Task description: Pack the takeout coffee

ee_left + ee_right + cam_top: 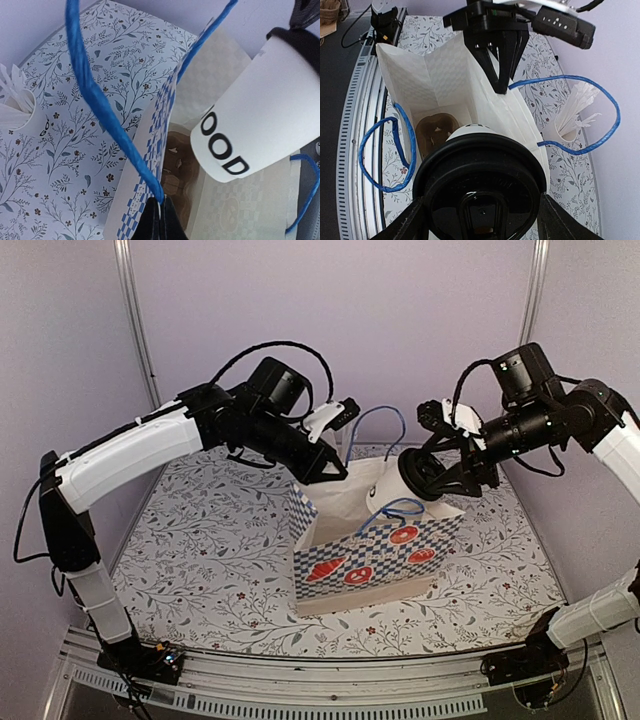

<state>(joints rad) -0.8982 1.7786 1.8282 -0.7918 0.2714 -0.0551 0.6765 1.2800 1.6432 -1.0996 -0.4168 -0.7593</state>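
- The left fingers [325,468] are pinched shut on the rim of the paper bag [365,560], at about 10 o'clock of its mouth in the top view. This most likely keeps the wall pulled back so the mouth stays wide.
- One blue handle [100,115] loops up past that pinch; held aside like this, it should not snag the cup.
- The right fingers [407,225] clasp the takeout coffee [255,120] from either side by its black lid. In the wrist view one finger shows at 8 o'clock of the lid and the other at 4 o'clock.
- The cup hangs tilted over the 2 o'clock side of the bag's mouth, base pointing down into the bag. The base looks to be about at rim level, touching nothing.
- A brown cup carrier [435,131] lies on the bag's floor, at 10 o'clock from the lid in the right wrist view. I judge it to be the cup's seat.
- The straw cup [570,117] stands outside the bag on the tabletop [200,570].
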